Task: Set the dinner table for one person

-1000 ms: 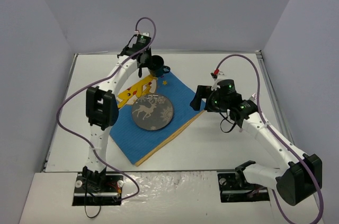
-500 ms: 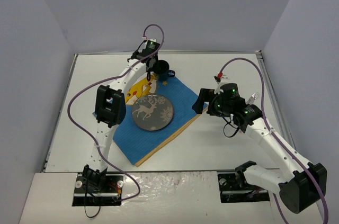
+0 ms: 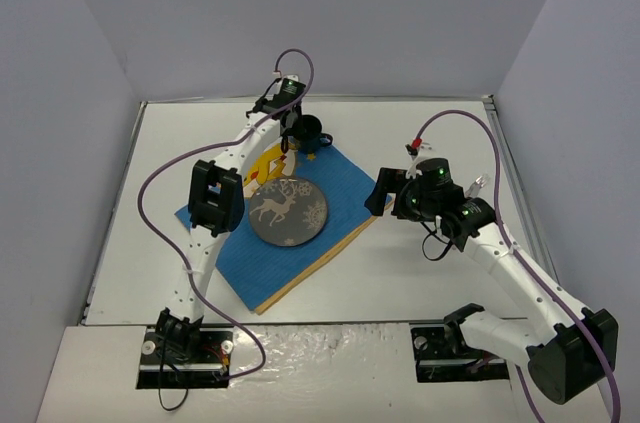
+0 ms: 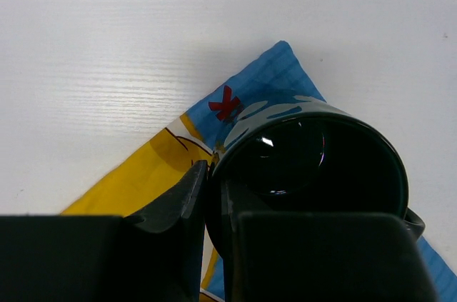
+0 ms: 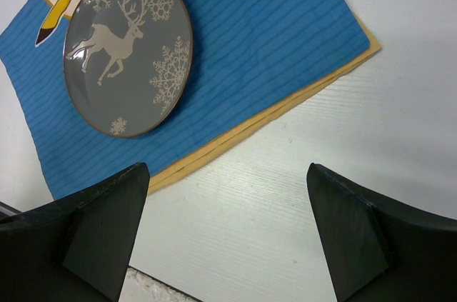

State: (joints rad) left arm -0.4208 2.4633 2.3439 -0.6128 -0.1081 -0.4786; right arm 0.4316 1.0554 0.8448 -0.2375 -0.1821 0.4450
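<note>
Top external view: we see the dinner table [image 3: 420, 273] as the broad white surface under the placemat [image 3: 340, 188], reaching out past it on every side. The placemat is blue with a yellow cartoon print and lies turned at an angle, one corner pointing away from the arm bases. A grey plate [image 3: 288, 211] with a pale reindeer and snowflakes sits on the placemat, near its middle and fully inside its edges.

At the far corner of the placemat we find a dark mug [image 3: 305, 130], mouth up. The left gripper [image 3: 291, 133] is closed on the mug's wall; in the left wrist view one finger lies outside the rim and the other inside it, pinching the side nearest the camera. We cannot tell whether the mug's base touches the placemat or hangs just above it.

The right gripper [image 3: 378, 190] hovers at the placemat's right corner, well apart from the mug. Its jaws stand wide and hold nothing; in the right wrist view we see bare table and the placemat's yellow-backed edge between them.
</note>
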